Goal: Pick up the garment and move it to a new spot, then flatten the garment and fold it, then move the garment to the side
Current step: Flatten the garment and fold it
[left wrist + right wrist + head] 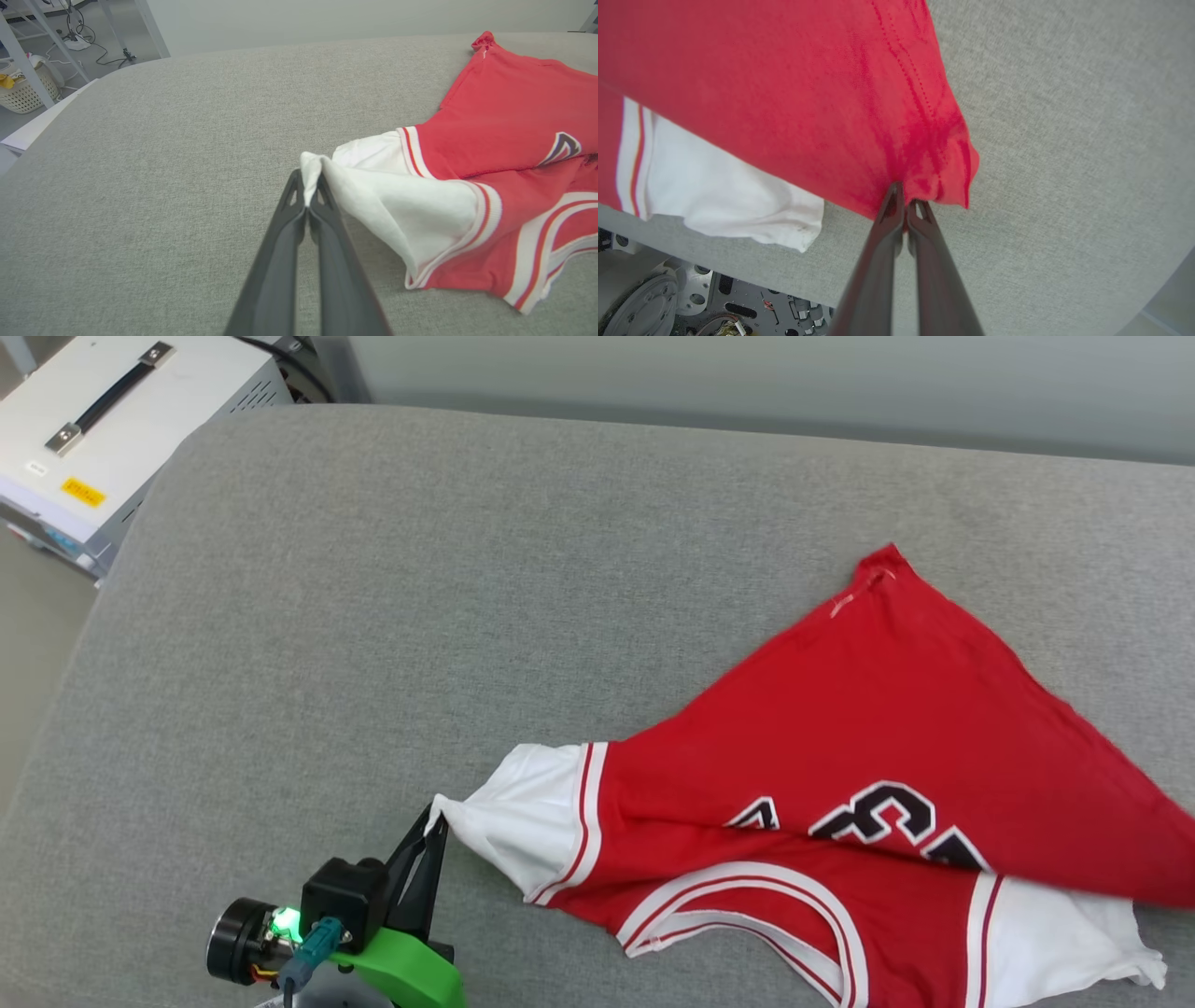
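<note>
Reaching low, the left jaws pinch the garment (868,709) by its white sleeve (364,186); the right jaws clench a red corner (934,182).

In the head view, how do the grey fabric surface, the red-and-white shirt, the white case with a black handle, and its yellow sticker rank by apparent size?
Largest to smallest: grey fabric surface; red-and-white shirt; white case, partly cut off by the picture's edge; yellow sticker.
</note>
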